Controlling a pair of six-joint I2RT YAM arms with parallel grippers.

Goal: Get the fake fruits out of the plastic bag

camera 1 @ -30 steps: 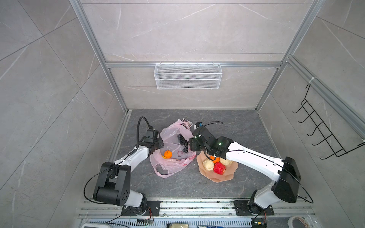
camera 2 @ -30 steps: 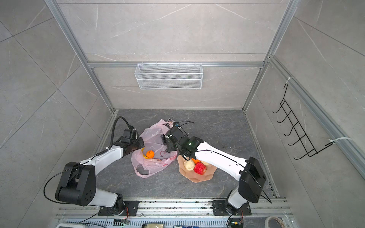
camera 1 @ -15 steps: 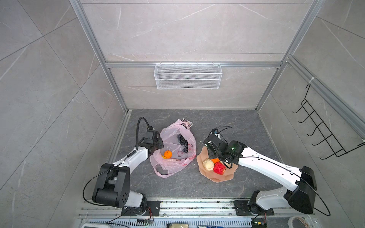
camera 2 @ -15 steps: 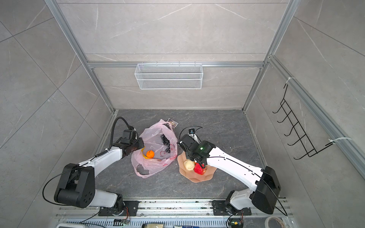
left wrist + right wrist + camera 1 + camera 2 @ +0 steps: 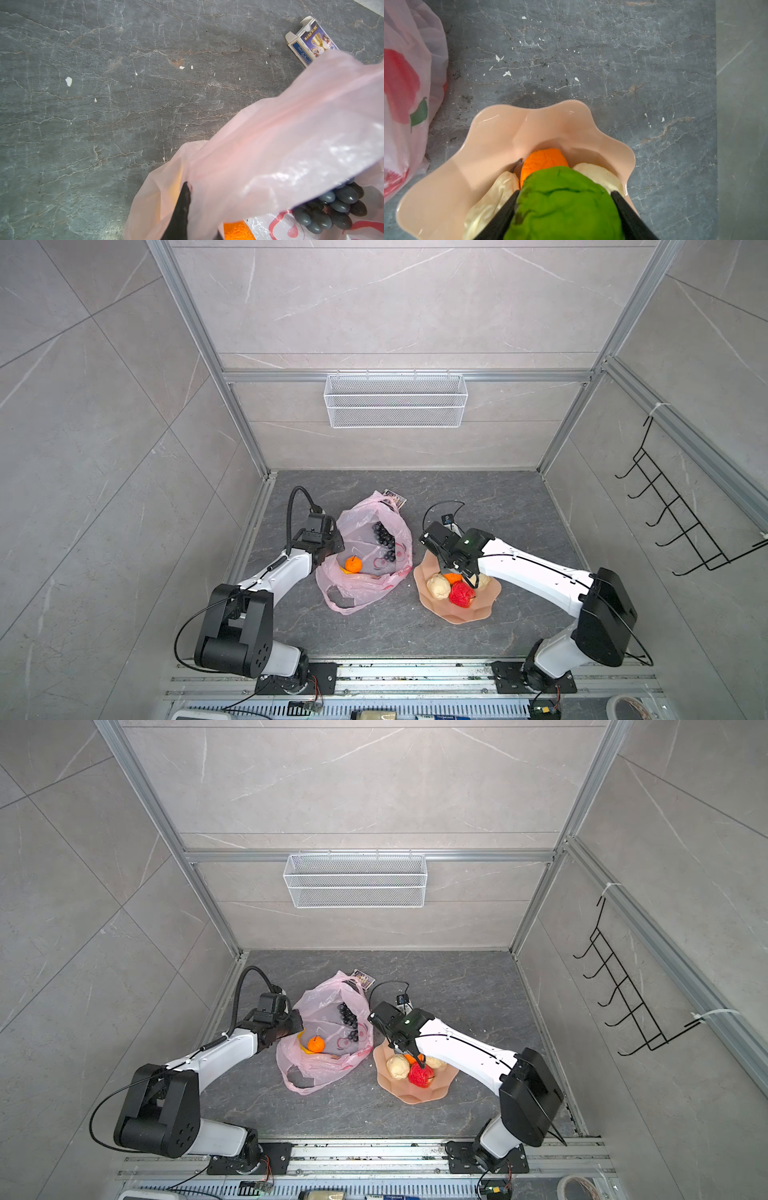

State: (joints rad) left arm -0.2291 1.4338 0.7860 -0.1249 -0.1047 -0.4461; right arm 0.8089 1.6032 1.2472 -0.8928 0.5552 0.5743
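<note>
Box point(image 5: 309, 43) by plastic bag point(image 5: 280, 145), lettering unreadable

Peach plate point(image 5: 468, 613), card box point(image 5: 310, 44), wire basket point(image 5: 395, 407)

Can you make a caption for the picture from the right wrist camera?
The right gripper holds a green fruit over a plate with an orange and two beige fruits.

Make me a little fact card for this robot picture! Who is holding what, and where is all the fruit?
Left pincer: shut, pinching the plastic bag at its edge
Right pincer: gripping the green fruit over the plate
On plate: one orange, two beige fruits, red fruit
In bag: another orange, grape bunch
</note>
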